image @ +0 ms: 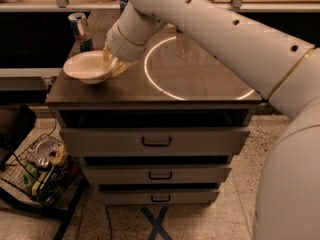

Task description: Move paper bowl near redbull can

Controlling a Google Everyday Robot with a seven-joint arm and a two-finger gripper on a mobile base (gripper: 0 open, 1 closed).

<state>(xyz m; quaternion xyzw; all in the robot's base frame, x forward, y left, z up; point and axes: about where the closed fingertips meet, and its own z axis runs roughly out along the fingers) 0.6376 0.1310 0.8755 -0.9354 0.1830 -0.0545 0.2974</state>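
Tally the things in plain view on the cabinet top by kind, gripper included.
Bowls: 1, the paper bowl.
Cans: 1, the redbull can, behind the bowl.
Grippers: 1, the gripper, jaws opening at the bowl's rim.
Total: 3.

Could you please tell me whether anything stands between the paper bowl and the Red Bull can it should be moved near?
Nothing visible does. The gripper is opening at the right rim of the paper bowl. The Red Bull can stands upright just behind the bowl, toward the left rear, with no object in the gap between them.
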